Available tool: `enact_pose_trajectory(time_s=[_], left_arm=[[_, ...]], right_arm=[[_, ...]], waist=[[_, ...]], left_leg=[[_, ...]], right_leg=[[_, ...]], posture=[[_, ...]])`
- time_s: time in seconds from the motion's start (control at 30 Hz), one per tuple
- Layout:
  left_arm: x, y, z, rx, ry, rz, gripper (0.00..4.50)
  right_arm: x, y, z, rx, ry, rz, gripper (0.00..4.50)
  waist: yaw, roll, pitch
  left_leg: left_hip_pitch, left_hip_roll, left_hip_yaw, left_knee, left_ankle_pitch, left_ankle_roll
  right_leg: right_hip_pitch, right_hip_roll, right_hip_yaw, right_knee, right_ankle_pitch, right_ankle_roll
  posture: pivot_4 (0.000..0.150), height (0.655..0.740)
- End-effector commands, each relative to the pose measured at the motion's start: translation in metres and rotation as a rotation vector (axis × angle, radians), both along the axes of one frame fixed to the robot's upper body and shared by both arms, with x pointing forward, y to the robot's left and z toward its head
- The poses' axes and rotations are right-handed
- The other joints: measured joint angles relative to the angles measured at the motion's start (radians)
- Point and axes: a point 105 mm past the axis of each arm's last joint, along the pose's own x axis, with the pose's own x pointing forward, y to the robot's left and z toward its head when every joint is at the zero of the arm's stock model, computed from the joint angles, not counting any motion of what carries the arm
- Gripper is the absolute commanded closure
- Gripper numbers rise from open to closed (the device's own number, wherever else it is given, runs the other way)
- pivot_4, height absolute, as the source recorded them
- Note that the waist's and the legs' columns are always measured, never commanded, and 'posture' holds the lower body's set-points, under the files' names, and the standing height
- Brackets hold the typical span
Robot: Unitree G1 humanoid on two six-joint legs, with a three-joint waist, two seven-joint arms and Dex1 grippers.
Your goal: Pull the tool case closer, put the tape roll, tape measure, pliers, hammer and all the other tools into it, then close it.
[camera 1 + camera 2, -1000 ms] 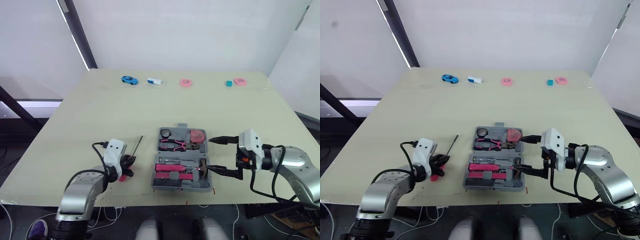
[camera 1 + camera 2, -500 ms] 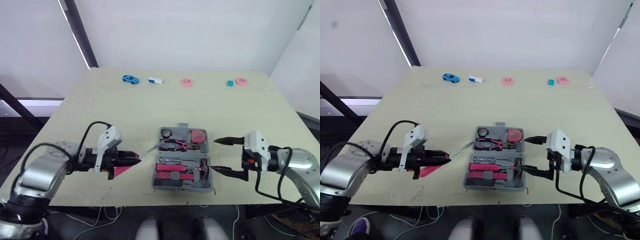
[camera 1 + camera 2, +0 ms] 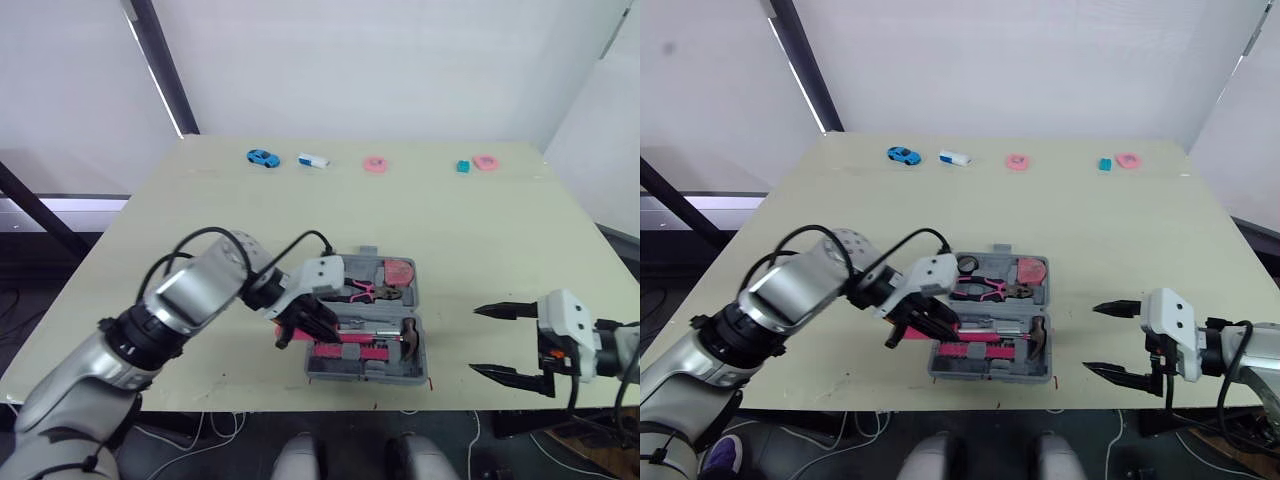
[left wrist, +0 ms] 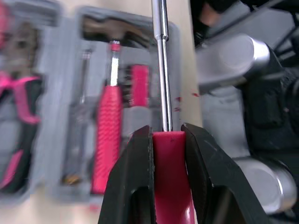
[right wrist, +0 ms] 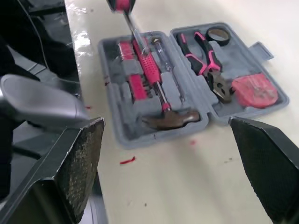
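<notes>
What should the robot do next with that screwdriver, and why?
Probably lower it gently into the tool case. The left gripper has its jaws shut on the screwdriver, which hangs over the half holding the hammer, not yet laid in.
</notes>
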Motion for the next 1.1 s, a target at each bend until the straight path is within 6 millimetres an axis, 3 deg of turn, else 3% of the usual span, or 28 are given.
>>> enact_pose_trajectory(time_s=[0.03, 0.4, 0.7, 0.93, 1.1], left_arm=[[0.0, -0.009, -0.007, 0.072, -0.015, -0.027, 4.06], [-0.009, -0.04, -0.026, 0.148, 0.034, -0.058, 4.06], [-0.007, -0.047, -0.044, 0.216, 0.021, -0.036, 4.06], [0.002, -0.049, -0.046, 0.221, 0.01, 0.003, 4.06], [-0.002, -0.054, -0.046, 0.209, 0.019, -0.02, 4.06]], right_arm=[[-0.007, -0.005, 0.014, -0.025, -0.021, 0.043, 0.0], [0.001, -0.013, 0.022, -0.071, -0.041, 0.052, 0.0], [-0.004, -0.007, 0.02, -0.059, -0.049, 0.043, 0.0], [-0.006, -0.009, 0.019, -0.06, -0.05, 0.022, 0.0], [-0.006, -0.01, 0.018, -0.062, -0.047, 0.014, 0.0]], waist=[[0.001, 0.0, 0.0], [0.001, 0.0, 0.0], [0.002, 0.0, 0.0], [0.001, 0.0, 0.0], [0.002, 0.0, 0.0]], left_leg=[[0.0, 0.0, 0.0, 0.0, 0.0, 0.0], [0.0, 0.0, 0.0, 0.001, 0.0, 0.0], [0.0, 0.0, -0.001, 0.001, 0.0, 0.0], [0.0, 0.0, -0.001, 0.001, 0.0, 0.0], [0.0, 0.0, -0.001, 0.001, 0.0, 0.0]], right_leg=[[0.0, 0.0, 0.0, 0.0, 0.0, 0.0], [0.0, 0.0, 0.0, 0.0, 0.0, 0.001], [0.0, 0.0, 0.0, 0.0, 0.0, 0.001], [0.001, 0.0, 0.0, 0.0, 0.0, 0.001], [0.001, 0.0, 0.0, 0.0, 0.0, 0.001]], posture=[[0.15, 0.74], [0.15, 0.74], [0.15, 0.74], [0.15, 0.74], [0.15, 0.74]])
